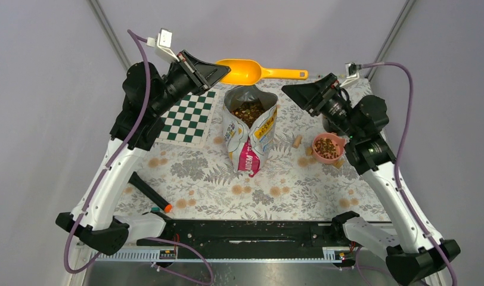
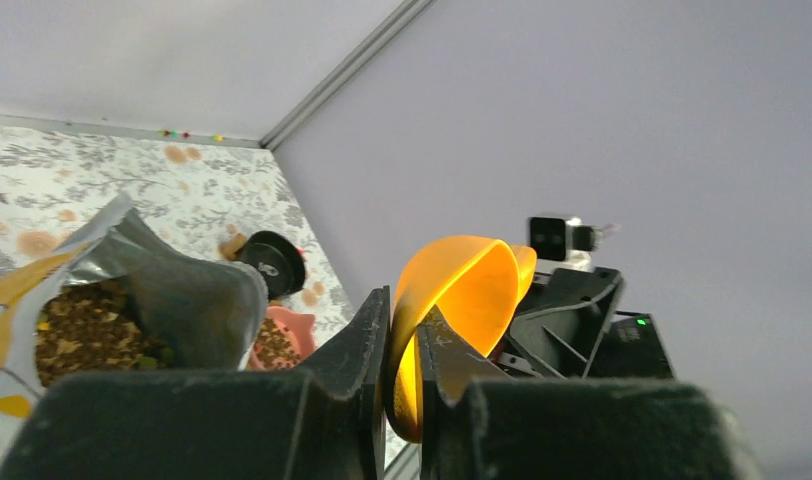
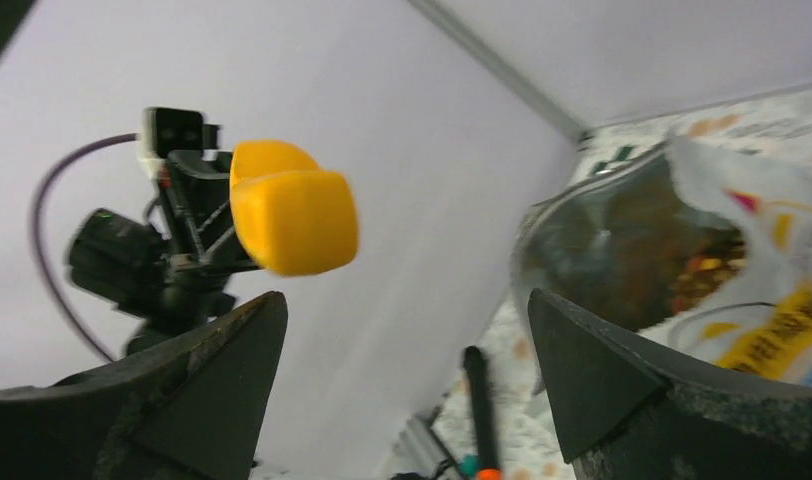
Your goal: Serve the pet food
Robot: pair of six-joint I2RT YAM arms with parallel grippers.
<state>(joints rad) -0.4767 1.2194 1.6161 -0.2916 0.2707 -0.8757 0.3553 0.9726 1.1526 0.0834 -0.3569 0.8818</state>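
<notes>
You hold the orange scoop (image 1: 245, 71) by its bowl rim in the clamped left gripper (image 1: 223, 71) above the far side of the open bag (image 1: 250, 143), its handle pointing sideways at the wide, empty right gripper (image 1: 287, 91), with the kibble (image 1: 248, 111) lying in the bag's mouth.

Left arm (image 1: 108, 179) and right arm (image 1: 391, 193): finished white on the long links, black at joints and bases. Tipped with matte black wedge-shaped fingers (image 3: 202, 370). Wired with purple cables (image 1: 146, 70) to small white wrist cameras (image 1: 163, 40). Marked by a green indicator light (image 2: 640, 321).
</notes>
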